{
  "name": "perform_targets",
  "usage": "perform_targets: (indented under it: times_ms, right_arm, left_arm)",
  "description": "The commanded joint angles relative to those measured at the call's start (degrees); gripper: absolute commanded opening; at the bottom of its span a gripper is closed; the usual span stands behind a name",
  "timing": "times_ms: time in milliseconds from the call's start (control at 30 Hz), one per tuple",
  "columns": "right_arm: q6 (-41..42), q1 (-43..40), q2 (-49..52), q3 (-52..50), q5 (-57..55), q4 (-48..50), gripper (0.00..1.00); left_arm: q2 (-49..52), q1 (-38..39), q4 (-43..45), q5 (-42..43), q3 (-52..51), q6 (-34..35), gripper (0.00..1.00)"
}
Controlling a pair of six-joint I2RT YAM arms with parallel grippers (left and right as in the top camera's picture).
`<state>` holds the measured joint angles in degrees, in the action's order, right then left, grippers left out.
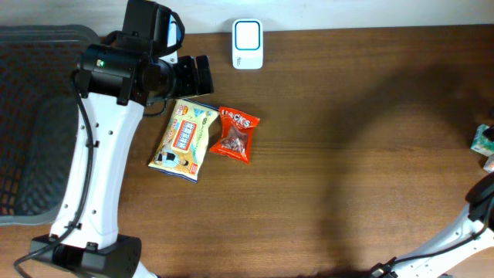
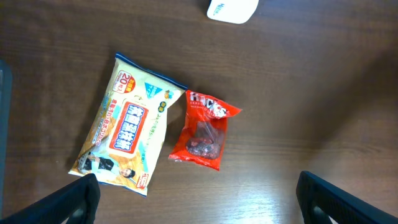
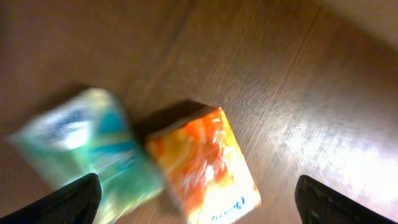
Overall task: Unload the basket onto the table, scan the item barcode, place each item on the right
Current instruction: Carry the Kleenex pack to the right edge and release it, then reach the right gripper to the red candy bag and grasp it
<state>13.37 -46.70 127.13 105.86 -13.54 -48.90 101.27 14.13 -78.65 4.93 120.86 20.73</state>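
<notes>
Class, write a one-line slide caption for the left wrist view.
Open left gripper above a cream wipes pack and red snack bag lying side by side on the wooden table.

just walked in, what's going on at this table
Nothing is held. The left gripper hangs open above a cream packet and a red snack packet lying side by side, near the white scanner. The right gripper, also open, is over a teal pack and an orange pack.

Table point(image 1: 347, 116):
- large packet point(image 1: 184, 140), left of centre
- small packet point(image 1: 235, 133), just beside it on its right
- scanner point(image 1: 247, 44), far edge, behind both packets
- pair of cartons point(image 1: 484, 140), right edge, side by side
- mesh bin point(image 1: 31, 116), far left
</notes>
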Motion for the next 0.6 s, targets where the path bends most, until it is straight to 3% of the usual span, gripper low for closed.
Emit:
perform_targets:
  times_ms: [0, 100, 200, 333, 433, 567]
  right_arm:
    - [2.6, 3.6, -15.1, 0.2, 7.8, 0.2, 0.99]
    - [2.6, 10.7, -27.1, 0.2, 24.0, -9.2, 0.99]
    - [2.6, 19.3, -29.9, 0.2, 27.4, -18.8, 0.99]
    - [2.6, 33.0, -26.6, 0.1, 27.3, -26.8, 0.99]
    - [2.6, 43.4, -21.9, 0.0, 26.8, -26.9, 0.99]
    - [2.6, 51.2, -15.8, 0.0, 26.8, -25.4, 0.99]
  left_arm:
    - [0.0, 0.0, 0.1, -0.2, 0.1, -0.7, 0.99]
    - [0.0, 0.0, 0.1, -0.2, 0.1, -0.7, 0.99]
    - [0.0, 0.0, 0.1, -0.2, 0.1, -0.7, 0.99]
    - [0.0, 0.0, 0.1, -0.2, 0.1, -0.7, 0.99]
    - [0.0, 0.0, 0.1, -0.2, 0.1, -0.7, 0.99]
    - [0.0, 0.0, 0.1, -0.2, 0.1, -0.7, 0.99]
